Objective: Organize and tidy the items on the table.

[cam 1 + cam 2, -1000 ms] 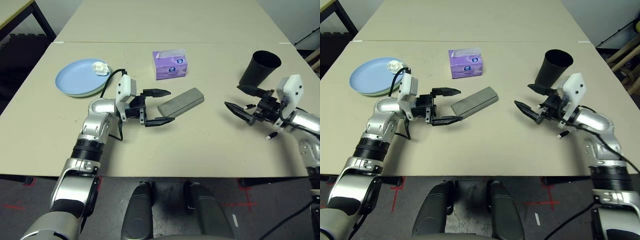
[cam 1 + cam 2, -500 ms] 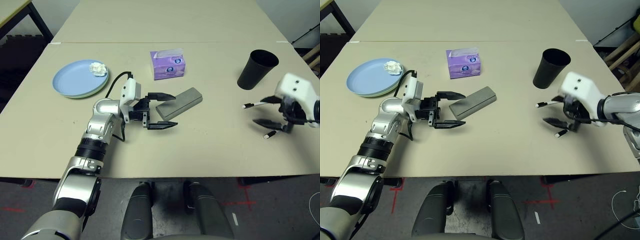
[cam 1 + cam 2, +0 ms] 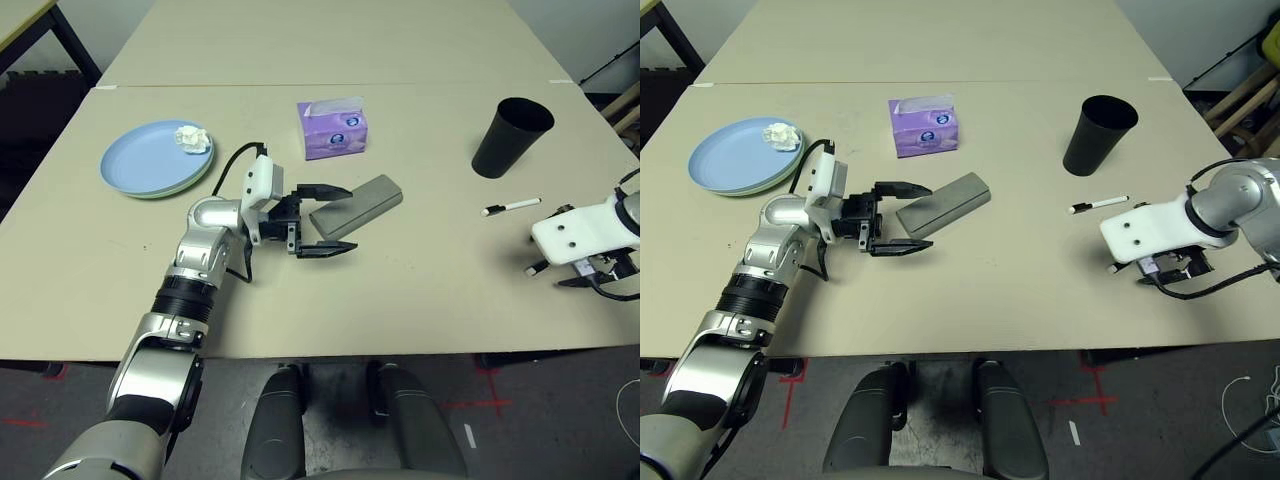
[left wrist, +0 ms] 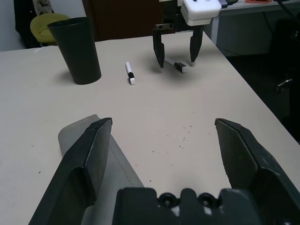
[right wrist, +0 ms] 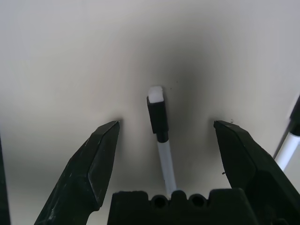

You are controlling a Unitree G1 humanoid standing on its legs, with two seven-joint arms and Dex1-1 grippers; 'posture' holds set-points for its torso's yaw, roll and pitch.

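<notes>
My left gripper (image 3: 338, 220) hovers open just left of the grey glasses case (image 3: 357, 200), one finger beside the case's near end (image 4: 89, 150), touching nothing. Over at the right, my right gripper (image 5: 166, 124) points straight down, open, its fingers on either side of a short white pen with a black cap (image 5: 159, 136) that lies on the table (image 3: 420, 290). A longer thin white pen (image 3: 512, 206) lies just beyond it, in front of the upright black cup (image 3: 510, 135). The blue plate stacked on a green one (image 3: 150, 160) carries the white tissue wad (image 3: 193, 138). The purple tissue box (image 3: 332, 128) stands behind the case.
The table's front edge (image 3: 330, 352) runs close below both arms. A second table (image 3: 330, 40) adjoins at the back. A black cable (image 3: 228, 165) loops from the left wrist toward the plates.
My right gripper has swung away from the cup, toward the front right, and turned to point down over the short capped pen. The left gripper has edged slightly toward the case.
</notes>
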